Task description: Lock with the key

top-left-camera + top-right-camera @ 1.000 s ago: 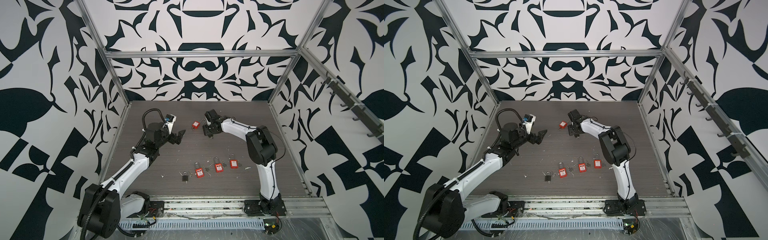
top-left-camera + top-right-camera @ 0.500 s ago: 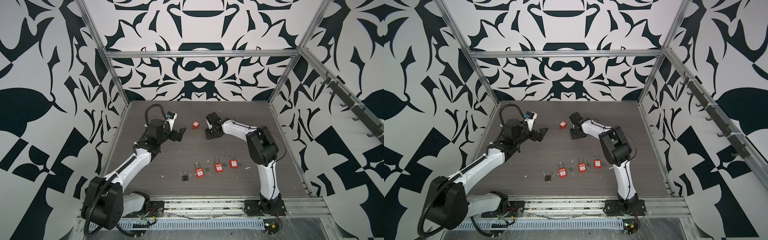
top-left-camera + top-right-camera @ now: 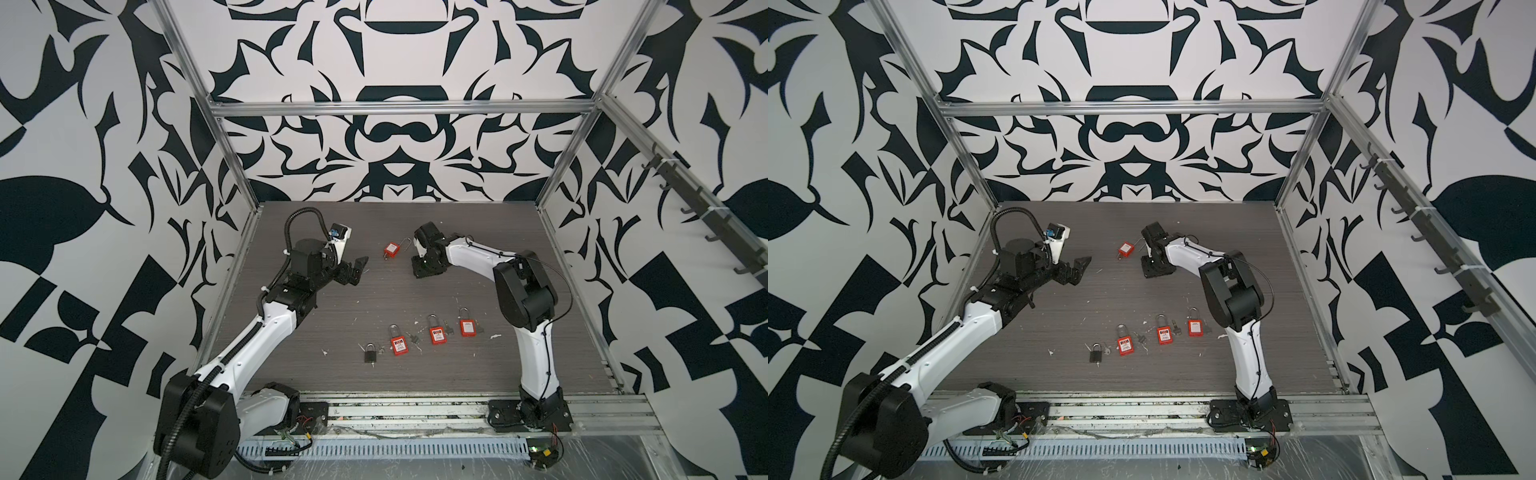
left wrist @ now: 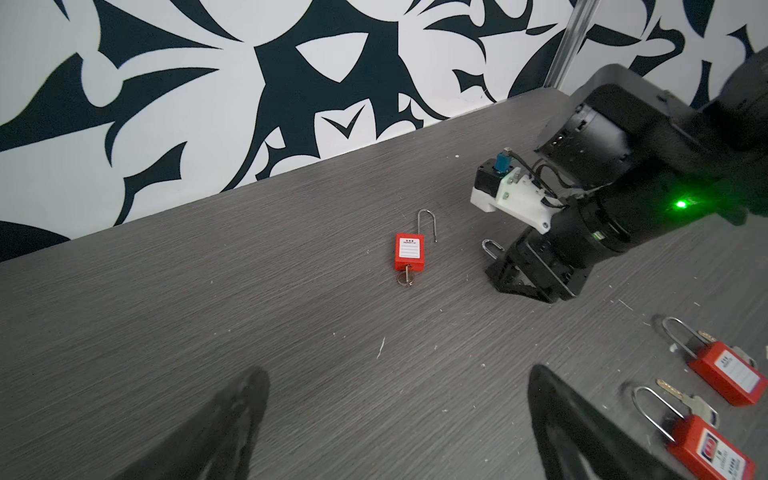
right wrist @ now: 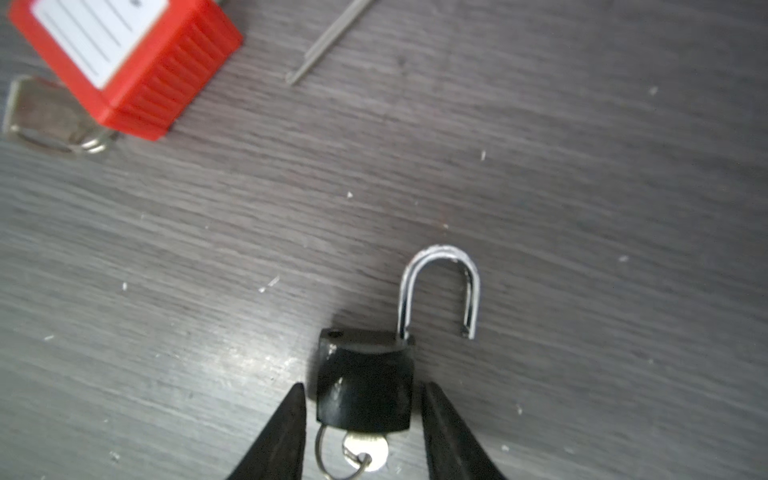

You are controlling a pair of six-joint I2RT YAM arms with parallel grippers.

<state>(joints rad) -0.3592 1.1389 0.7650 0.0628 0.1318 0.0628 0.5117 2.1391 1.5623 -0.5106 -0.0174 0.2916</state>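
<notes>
right gripper [image 5: 363, 387] has been narrowed around the black padlock [image 5: 365, 370], shackle [image 5: 440, 251] unlatched; a firm hold cannot be told; left gripper [image 4: 399, 372] held wide

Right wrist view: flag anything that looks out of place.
The black padlock has its shackle swung open, free end hanging beside the body instead of seated, key in its base. The red padlock nearby is open too. White flecks litter the table.

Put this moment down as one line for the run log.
right gripper: jaws straddle black padlock, contact unclear | shackle: open | key: in lock | left gripper: open, empty | locking: not done
</notes>
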